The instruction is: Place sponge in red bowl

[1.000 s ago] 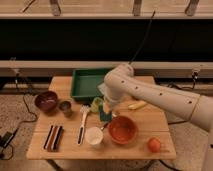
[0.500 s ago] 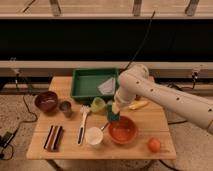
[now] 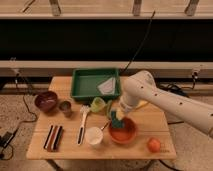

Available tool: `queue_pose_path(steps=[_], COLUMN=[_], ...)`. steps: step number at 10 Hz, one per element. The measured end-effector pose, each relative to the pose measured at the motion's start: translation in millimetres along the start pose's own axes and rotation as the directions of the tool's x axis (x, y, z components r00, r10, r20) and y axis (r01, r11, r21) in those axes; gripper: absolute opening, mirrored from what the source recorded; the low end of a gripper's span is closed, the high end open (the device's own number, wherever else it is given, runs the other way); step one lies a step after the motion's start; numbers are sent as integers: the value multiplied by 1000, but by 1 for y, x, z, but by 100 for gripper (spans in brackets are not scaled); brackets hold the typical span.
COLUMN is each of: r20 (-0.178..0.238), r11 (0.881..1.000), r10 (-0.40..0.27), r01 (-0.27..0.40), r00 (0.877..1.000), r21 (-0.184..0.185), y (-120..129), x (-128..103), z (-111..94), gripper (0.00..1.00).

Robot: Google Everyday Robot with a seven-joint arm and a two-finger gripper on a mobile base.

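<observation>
Wooden table (image 3: 70, 150); pincer (image 3: 115, 118) above glossy red bowl (image 3: 125, 134).

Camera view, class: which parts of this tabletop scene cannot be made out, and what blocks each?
- Two-finger gripper, above the wide orange-red bowl: the white arm covers most of it.
- Small dark green sponge: only partly seen, at the gripper's tips over the bowl's left rim.
- Green plastic tray: right corner just clear of the arm.
- Small yellow-green cup: contents too small to tell.
</observation>
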Motion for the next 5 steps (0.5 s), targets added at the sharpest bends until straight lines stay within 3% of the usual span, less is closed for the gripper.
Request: queue_pose_path(steps=[2, 5], r20=[7, 13], r11=[1000, 1000], r10=[10, 8], r01=[-10, -9], r00=[1000, 1000], r21=[7, 11], y=[8, 17], x=[-16, -43], z=[2, -2], gripper=[77, 80])
